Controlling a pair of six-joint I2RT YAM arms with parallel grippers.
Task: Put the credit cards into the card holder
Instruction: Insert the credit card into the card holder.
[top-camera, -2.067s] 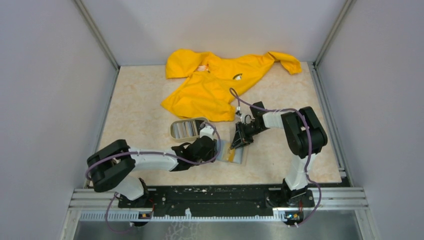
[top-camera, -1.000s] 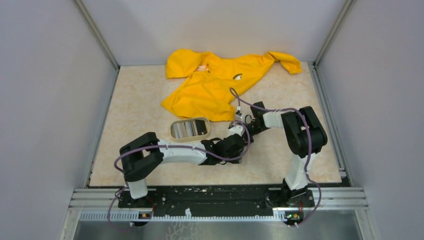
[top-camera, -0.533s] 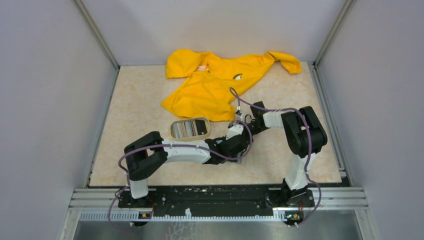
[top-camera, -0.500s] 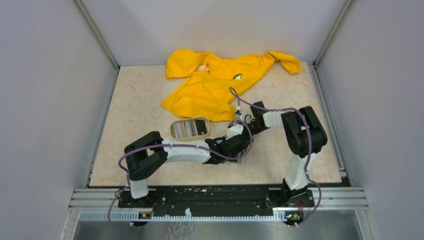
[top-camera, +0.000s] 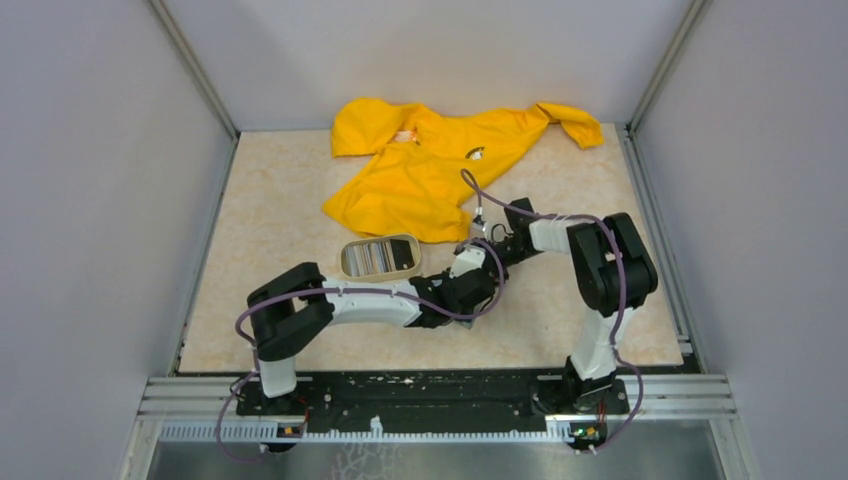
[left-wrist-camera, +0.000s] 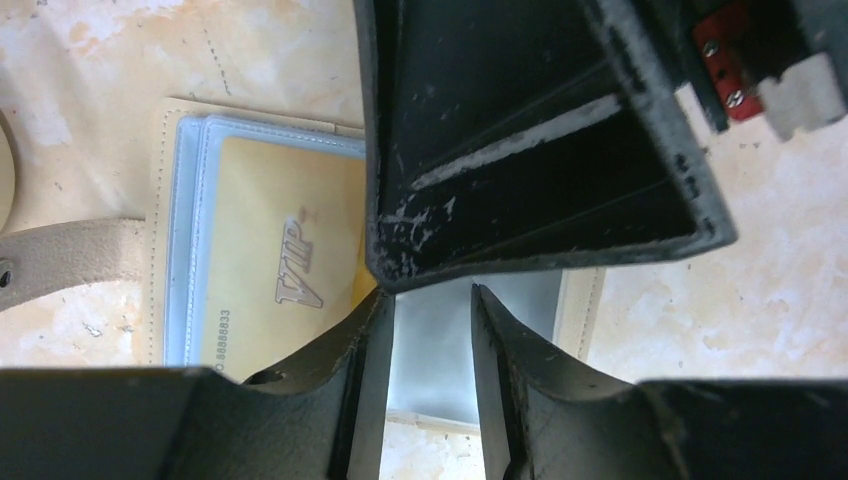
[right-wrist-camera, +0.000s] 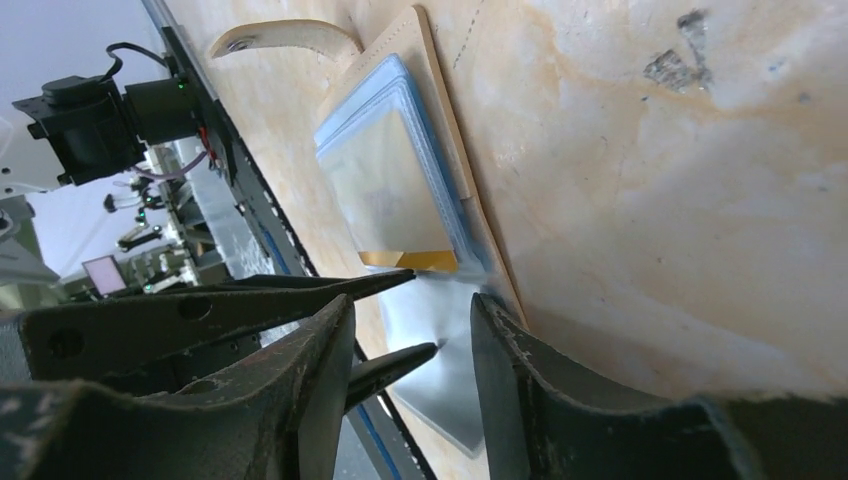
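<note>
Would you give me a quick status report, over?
Both open, left gripper and right gripper over card holder. On it, grey card flat; gold card pocketed. Behind, yellow garment, not blocking.
</note>
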